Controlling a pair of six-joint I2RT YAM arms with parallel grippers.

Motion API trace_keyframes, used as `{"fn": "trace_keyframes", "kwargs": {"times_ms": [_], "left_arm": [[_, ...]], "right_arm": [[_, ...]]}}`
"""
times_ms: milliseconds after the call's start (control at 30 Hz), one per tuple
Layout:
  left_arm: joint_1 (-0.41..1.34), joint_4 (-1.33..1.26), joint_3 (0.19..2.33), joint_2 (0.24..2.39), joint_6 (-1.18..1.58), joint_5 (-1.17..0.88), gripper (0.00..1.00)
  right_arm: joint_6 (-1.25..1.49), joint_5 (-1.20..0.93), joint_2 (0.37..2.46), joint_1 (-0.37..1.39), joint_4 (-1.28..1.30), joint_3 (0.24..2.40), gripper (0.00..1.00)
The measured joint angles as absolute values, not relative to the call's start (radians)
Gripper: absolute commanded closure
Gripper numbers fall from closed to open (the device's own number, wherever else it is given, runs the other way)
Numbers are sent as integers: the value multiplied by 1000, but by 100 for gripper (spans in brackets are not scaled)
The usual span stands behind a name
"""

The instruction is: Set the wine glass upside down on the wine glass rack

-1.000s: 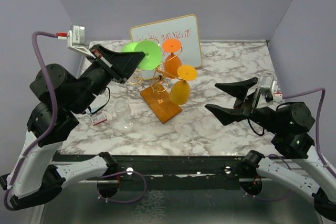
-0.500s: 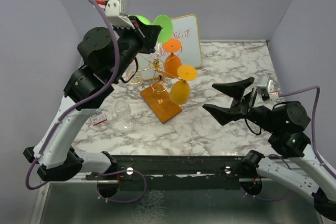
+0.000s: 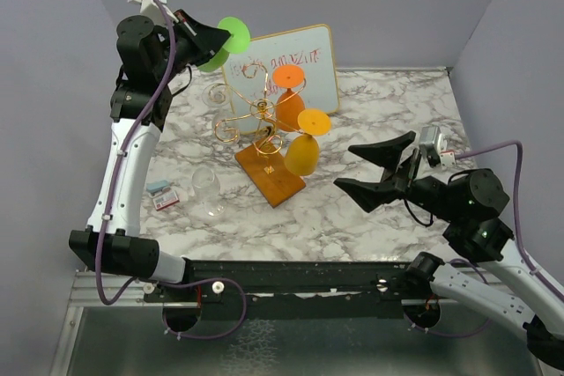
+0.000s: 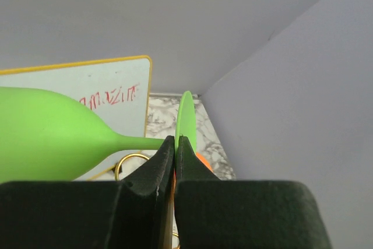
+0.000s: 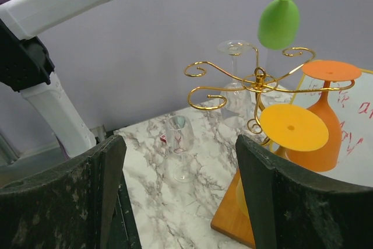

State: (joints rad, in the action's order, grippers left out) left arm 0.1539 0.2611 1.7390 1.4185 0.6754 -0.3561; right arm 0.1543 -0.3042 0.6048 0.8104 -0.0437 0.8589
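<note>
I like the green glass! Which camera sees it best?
The right wrist view: nearly the whole green glass shows there, foot up and bowl down. The left wrist view is closer, but it cuts off the bowl and sees the foot edge-on. The top view shows the foot, with the bowl partly hidden by the left gripper.

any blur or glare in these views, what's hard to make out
Top view: even light, soft shadows, no glare, though the clear glass nearly vanishes against the marble table. Left wrist view: green glass sharp, left claw a dark mass with little detail. Right wrist view: rack crisp, right claw dark and grainy up close.
</note>
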Motion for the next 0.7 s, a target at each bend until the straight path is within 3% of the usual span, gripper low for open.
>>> {"fn": "trace_keyframes", "kwargs": {"times_ms": [400, 700], "left_arm": [[73, 155, 1558, 1436, 939, -595, 100], [72, 111, 1468, 1422, 1060, -626, 100]], "right_arm": [[161, -304, 621, 810, -51, 846, 19], [167, -304, 614, 810, -51, 836, 19]]}}
